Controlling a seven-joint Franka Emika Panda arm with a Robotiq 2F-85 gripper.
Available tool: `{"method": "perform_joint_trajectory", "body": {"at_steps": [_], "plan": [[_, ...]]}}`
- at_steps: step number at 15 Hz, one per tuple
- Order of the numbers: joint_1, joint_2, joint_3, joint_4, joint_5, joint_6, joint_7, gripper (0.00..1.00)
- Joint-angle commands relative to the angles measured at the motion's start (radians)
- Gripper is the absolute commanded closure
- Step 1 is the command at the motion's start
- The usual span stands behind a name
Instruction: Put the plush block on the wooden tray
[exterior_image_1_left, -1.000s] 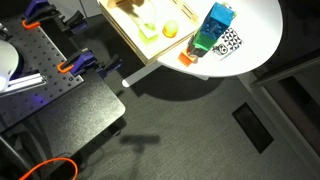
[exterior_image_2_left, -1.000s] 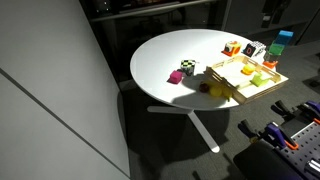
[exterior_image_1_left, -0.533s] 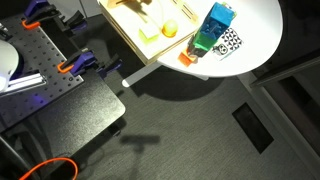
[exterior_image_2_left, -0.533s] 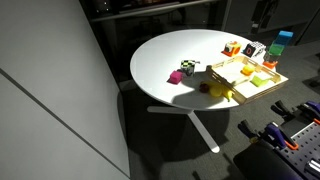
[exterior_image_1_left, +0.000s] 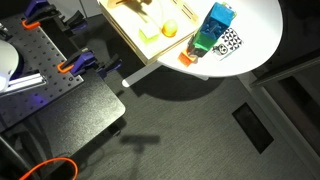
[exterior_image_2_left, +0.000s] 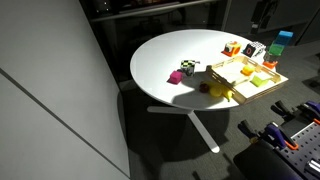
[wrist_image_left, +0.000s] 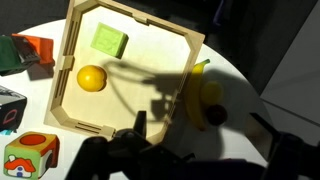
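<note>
The wooden tray (wrist_image_left: 70, 70) lies on the round white table, seen in both exterior views (exterior_image_2_left: 250, 85) (exterior_image_1_left: 128, 35). It holds a green block (wrist_image_left: 108, 41) and a yellow ball (wrist_image_left: 91, 78). A soft-looking picture block (wrist_image_left: 26, 155) stands outside the tray's near-left corner. A multicoloured cube (exterior_image_2_left: 187, 68) sits on the table beyond the tray's other side. I cannot tell which one is the plush block. My gripper (wrist_image_left: 205, 140) hangs open and empty above the tray's edge, over a yellow banana-like toy (wrist_image_left: 203, 100).
A black-and-white patterned cube (wrist_image_left: 8, 106) and a red-green item (wrist_image_left: 25, 50) lie beside the tray. A tall blue-green block (exterior_image_1_left: 214, 28) stands near the table's edge. A checkered cube (exterior_image_2_left: 175, 76) sits by the multicoloured cube. A black bench with clamps (exterior_image_1_left: 55, 95) stands next to the table.
The arm's shadow on the tray has shifted slightly. The objects have not moved.
</note>
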Motion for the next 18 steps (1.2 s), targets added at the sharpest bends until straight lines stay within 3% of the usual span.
{"method": "perform_joint_trajectory", "body": {"at_steps": [1,10,18], "plan": [[-0.016,0.034,0.011,0.003,-0.001,0.048,-0.007,0.00],[-0.031,0.212,0.018,0.042,0.036,0.240,-0.095,0.00],[-0.055,0.395,0.079,0.168,0.033,0.313,-0.315,0.00]]}}
